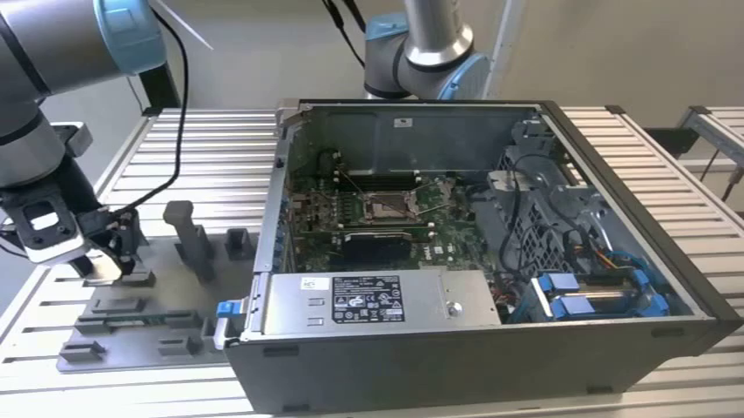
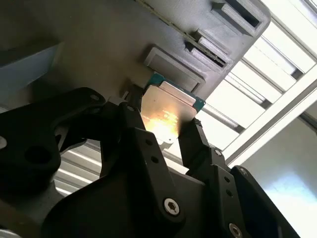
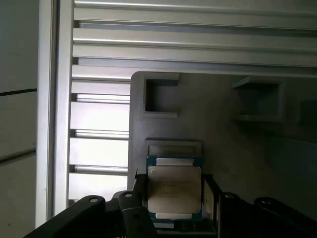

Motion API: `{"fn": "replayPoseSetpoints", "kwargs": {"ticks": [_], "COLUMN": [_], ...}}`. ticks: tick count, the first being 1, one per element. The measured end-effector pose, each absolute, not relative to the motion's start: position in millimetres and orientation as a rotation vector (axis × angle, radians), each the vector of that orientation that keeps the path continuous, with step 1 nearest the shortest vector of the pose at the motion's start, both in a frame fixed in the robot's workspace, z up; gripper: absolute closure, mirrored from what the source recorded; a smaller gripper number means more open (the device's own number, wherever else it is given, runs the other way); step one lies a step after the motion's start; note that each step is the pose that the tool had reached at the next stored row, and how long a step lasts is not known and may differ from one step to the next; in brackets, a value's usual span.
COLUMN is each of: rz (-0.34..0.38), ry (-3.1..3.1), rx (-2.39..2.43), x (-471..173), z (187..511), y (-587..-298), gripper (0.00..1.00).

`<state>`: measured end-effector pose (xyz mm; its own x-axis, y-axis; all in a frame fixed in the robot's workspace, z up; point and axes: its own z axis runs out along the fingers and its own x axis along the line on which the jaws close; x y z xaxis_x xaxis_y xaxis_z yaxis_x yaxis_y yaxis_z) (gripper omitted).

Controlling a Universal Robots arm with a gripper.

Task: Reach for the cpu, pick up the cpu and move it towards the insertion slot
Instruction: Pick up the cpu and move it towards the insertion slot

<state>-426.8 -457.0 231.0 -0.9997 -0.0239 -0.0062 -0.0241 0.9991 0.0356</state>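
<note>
The cpu (image 3: 174,191) is a thin square chip with a silvery top and a green rim, sitting between my two black fingers (image 3: 136,198). Its face glints in the second wrist view (image 2: 168,111), where it hangs just off a rectangular pocket (image 2: 173,69) of the grey fixture. My gripper (image 1: 107,261) is shut on the chip's two opposite edges, low over the fixture plate (image 1: 128,322) at the exterior view's left. The insertion slot (image 1: 388,206), a metal-framed socket on the green board, lies inside the open computer case, well to the right of my gripper.
The computer case (image 1: 651,287) has tall walls, and a silver labelled box (image 1: 372,300) fills its near side. Grey upright fixture blocks (image 1: 186,235) stand between my gripper and the case. A second arm (image 1: 424,48) rises behind the case. The table is ribbed aluminium (image 1: 209,131).
</note>
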Motion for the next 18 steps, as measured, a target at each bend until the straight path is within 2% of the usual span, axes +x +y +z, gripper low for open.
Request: {"fn": "replayPoseSetpoints", "kwargs": {"ticks": [18], "rz": [0.056], "ry": [3.135], "rx": [-0.038], "x": [-426.9], "z": [278.4], "y": [-457.0], "gripper": [1.0]}}
